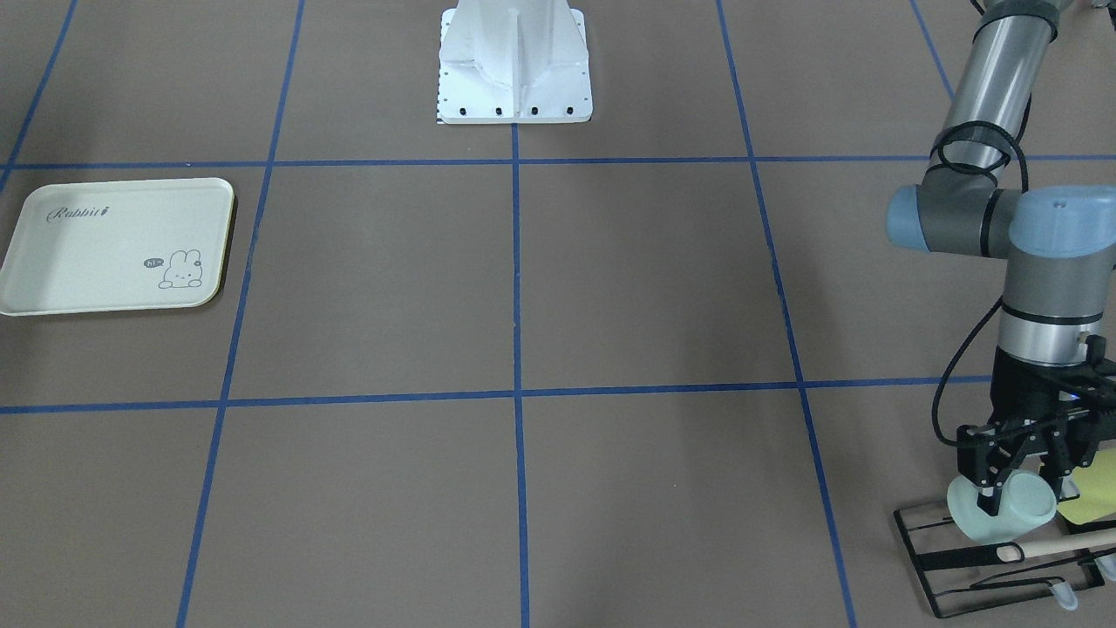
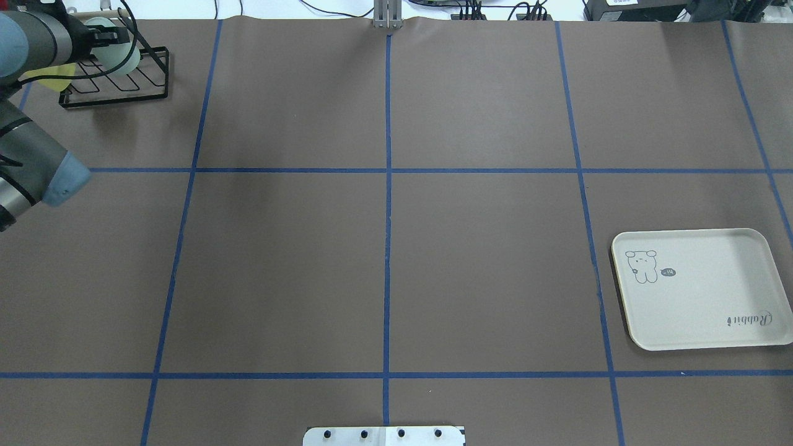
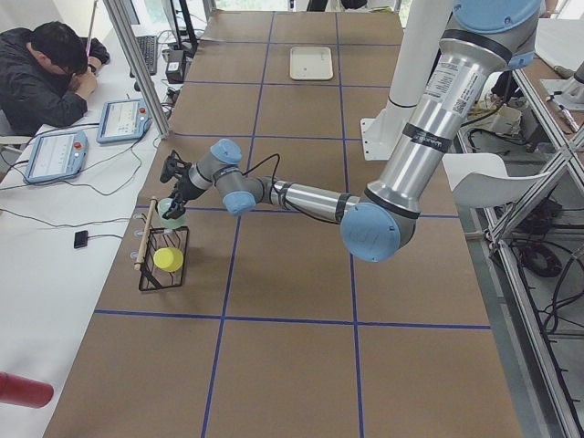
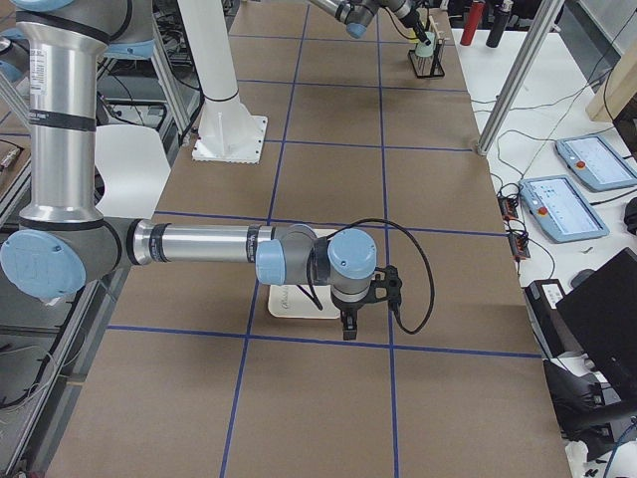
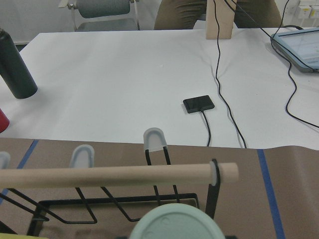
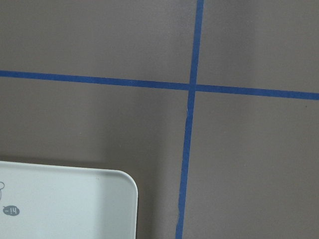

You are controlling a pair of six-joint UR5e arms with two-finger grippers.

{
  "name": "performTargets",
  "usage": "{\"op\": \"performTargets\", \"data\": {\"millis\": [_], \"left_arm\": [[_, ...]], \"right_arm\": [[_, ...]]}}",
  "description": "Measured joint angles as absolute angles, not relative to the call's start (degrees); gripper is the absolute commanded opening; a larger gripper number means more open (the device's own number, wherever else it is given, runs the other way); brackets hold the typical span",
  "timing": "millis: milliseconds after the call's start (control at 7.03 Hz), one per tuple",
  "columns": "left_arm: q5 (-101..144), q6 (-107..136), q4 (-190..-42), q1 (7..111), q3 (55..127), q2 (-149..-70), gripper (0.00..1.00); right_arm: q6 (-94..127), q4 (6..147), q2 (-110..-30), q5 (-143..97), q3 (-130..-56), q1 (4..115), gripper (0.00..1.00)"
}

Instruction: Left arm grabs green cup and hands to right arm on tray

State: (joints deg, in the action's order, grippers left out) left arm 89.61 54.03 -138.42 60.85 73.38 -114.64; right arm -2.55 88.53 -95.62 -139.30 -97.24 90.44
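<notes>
The green cup (image 1: 972, 516) lies tilted on the black wire rack (image 1: 976, 580), its base toward my left wrist camera (image 5: 177, 226). My left gripper (image 1: 1027, 488) has one finger on each side of the cup near its base and looks shut on it. The cup also shows in the overhead view (image 2: 121, 54) and the exterior left view (image 3: 170, 212). The cream tray (image 1: 113, 249) lies far across the table. My right gripper (image 4: 348, 321) hangs over the tray's edge (image 4: 289, 304), and it is open. The right wrist view shows only a tray corner (image 6: 65, 204).
A yellow-green cup (image 1: 1085, 504) sits in the rack beside the green one. A wooden dowel (image 1: 1055, 548) runs along the rack's top, just past the green cup (image 5: 114, 175). The white robot base (image 1: 514, 70) stands at mid-table. A person sits at the side desk (image 3: 46, 78).
</notes>
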Motion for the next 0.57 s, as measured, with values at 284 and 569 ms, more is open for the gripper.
{"op": "performTargets", "data": {"millis": [284,569], "left_arm": [[90.3,54.0,-138.0,62.4,75.9,-113.6,0.41],[91.2,53.9,-137.8,63.9,79.4,-111.5,0.38]], "right_arm": [[-2.5,88.6,-95.7,-139.4,-97.4,90.4,1.00],[-2.5,88.6,-95.7,-139.3,-97.6,90.4,1.00]]}}
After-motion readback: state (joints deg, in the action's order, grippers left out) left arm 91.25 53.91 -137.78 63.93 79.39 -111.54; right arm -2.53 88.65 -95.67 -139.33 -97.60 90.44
